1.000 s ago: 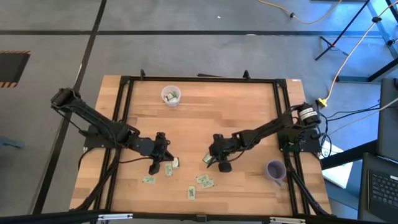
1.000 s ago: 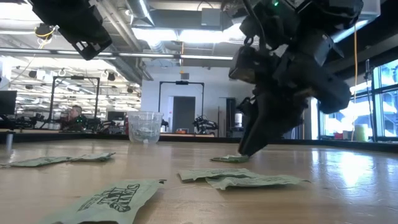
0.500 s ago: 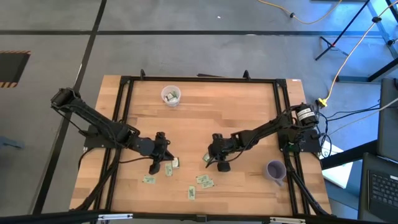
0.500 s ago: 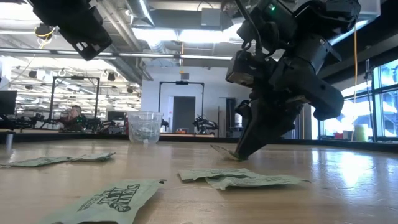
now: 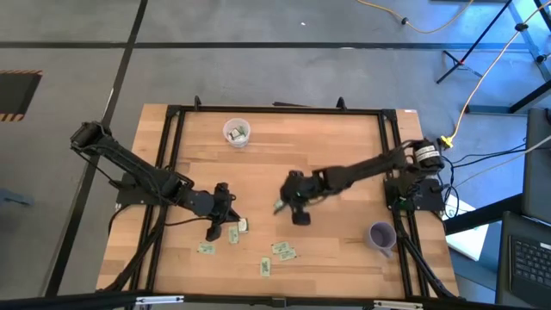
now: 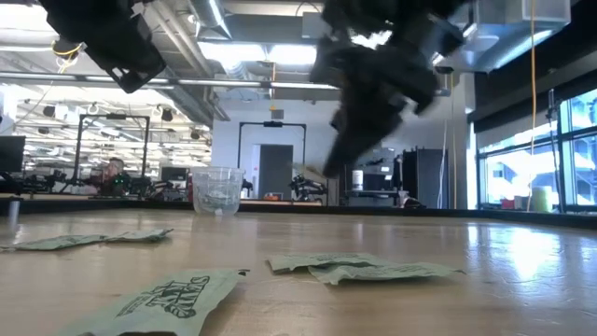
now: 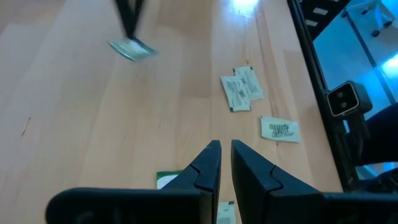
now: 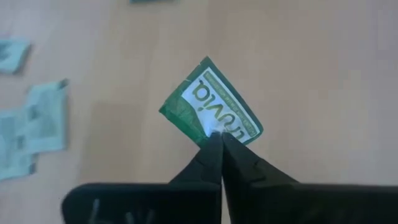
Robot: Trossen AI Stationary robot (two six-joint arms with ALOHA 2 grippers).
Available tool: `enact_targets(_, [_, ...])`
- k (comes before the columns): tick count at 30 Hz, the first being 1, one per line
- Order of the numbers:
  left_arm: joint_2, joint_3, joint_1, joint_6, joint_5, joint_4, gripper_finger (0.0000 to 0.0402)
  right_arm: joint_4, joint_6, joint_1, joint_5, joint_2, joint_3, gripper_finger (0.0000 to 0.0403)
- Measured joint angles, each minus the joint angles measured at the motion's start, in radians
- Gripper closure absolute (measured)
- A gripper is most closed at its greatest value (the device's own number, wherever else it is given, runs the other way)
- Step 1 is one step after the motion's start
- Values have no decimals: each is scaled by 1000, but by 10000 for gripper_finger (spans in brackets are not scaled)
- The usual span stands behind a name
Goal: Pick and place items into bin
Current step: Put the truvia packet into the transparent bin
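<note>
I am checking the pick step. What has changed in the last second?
The right gripper shut on a green packet, lifted it off the table and moved toward the clear cup. The left gripper, the loose packets and the purple cup stayed put.

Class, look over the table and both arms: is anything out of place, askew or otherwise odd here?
Only one thing stands out: a second cup, the purple cup, sits at the table's right edge, far from the clear cup that already holds packets. Otherwise, loose packets lie flat on the wood, and the right gripper pinches one packet by its corner, so it hangs tilted.
</note>
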Motion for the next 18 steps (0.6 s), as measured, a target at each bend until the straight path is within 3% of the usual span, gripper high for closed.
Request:
enact_targets(8, [0, 0, 0, -95, -9, -72, 370, -144, -225, -156, -2, 0, 275, 397])
enact_targets(13, [0, 0, 0, -198, -62, -80, 370, -45, -337, -265, -15, -1, 348, 397])
enact_targets(18, [0, 0, 0, -299, -122, -79, 370, 134, -340, -375, -23, 3, 359, 397])
